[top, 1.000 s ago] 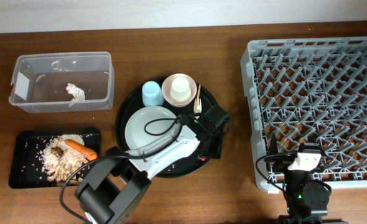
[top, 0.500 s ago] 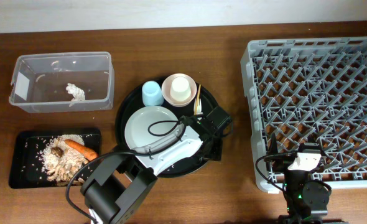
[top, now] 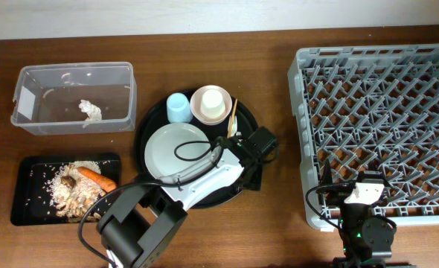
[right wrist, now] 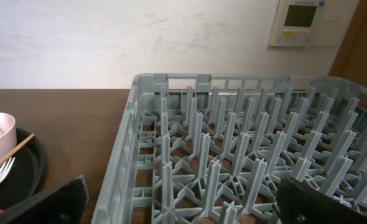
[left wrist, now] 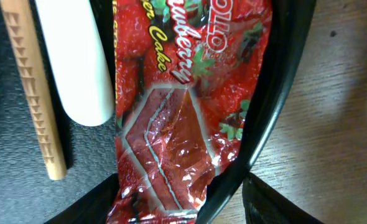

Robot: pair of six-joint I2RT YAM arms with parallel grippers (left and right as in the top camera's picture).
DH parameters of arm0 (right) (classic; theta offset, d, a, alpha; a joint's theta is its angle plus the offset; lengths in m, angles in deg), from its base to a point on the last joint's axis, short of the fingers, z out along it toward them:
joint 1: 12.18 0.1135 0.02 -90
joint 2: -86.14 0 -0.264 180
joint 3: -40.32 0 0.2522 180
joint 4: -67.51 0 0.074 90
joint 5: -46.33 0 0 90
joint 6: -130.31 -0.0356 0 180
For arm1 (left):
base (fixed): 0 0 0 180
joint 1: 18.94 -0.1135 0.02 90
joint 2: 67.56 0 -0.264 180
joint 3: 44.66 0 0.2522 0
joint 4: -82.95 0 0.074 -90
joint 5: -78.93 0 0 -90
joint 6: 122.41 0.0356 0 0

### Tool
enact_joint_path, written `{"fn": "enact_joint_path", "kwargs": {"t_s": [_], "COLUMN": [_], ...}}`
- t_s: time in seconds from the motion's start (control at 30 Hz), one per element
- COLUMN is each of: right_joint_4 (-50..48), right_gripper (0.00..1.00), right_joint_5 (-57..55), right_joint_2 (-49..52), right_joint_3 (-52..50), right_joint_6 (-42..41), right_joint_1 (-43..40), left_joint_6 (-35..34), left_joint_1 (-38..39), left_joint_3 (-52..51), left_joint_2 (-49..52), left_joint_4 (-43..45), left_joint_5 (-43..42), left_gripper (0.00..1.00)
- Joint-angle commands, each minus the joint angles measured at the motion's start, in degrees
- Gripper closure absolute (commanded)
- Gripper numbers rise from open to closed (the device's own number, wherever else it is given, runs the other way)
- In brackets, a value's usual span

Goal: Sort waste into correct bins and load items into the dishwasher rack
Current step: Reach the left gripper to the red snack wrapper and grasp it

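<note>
Left claw: left gripper (left wrist: pixel 177 208) released, its fingers standing apart on either side of the red wrapper's lower end, bottom of the wrist frame.
Red wrapper (left wrist: pixel 171 112): lies against the round black tray's (left wrist: pixel 264 124) rim, just beside the white plastic utensil (left wrist: pixel 74 62) and a wooden chopstick (left wrist: pixel 34 93).
Right claw: right gripper (right wrist: pixel 183 205) released, wide, empty, at the dishwasher rack's (top: pixel 376 119) lower edge.
Bins: clear tub (top: pixel 26 100), upper left, holds the napkin (top: pixel 91 109); black rectangular tray (top: pixel 26 201), lower left, holds rice scraps (top: pixel 67 190) and the carrot (top: pixel 97 177).

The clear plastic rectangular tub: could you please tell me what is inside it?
Inside the clear plastic rectangular tub lies one crumpled white napkin on its floor. The top is open; only the floor under the napkin is hidden.
</note>
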Motion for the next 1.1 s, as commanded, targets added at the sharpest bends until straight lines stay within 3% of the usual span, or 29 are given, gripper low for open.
{"fn": "enact_joint_path", "kwargs": {"t_s": [0.0,0.4,0.5,0.67,0.73,0.8,1.07], "right_joint_4": [0.17,0.17,0.17,0.17,0.17,0.17,0.17], "right_gripper": [0.01,0.01,0.01,0.01,0.01,0.01,0.01], "right_joint_5": [-0.07,-0.07,-0.04,-0.04,-0.04,-0.04,-0.07], "right_joint_2": [-0.33,-0.33,-0.33,-0.33,-0.33,-0.33,-0.33], "right_joint_3": [-0.46,-0.46,-0.46,-0.46,-0.46,-0.46,-0.46], "right_joint_6": [0.17,0.17,0.17,0.17,0.17,0.17,0.17], "right_joint_1": [-0.37,-0.37,-0.37,-0.37,-0.37,-0.37,-0.37], "left_joint_6": [0.96,0.96,0.94,0.94,0.94,0.94,0.2], "left_joint_1": [-0.2,-0.42,-0.42,-0.42,-0.42,-0.42,-0.44], "left_joint_3": [2.93,3.15,3.13,3.13,3.13,3.13,3.13], "left_joint_2": [0.5,0.5,0.5,0.5,0.5,0.52,2.25], "left_joint_4": [-0.79,-0.04,-0.07,-0.07,-0.09,-0.22,0.07], "left_joint_5": [2.4,5.35,6.56,6.71,6.73,6.86,7.15], "left_gripper": [0.39,0.39,0.53,0.61,0.61,0.5,0.5]}}
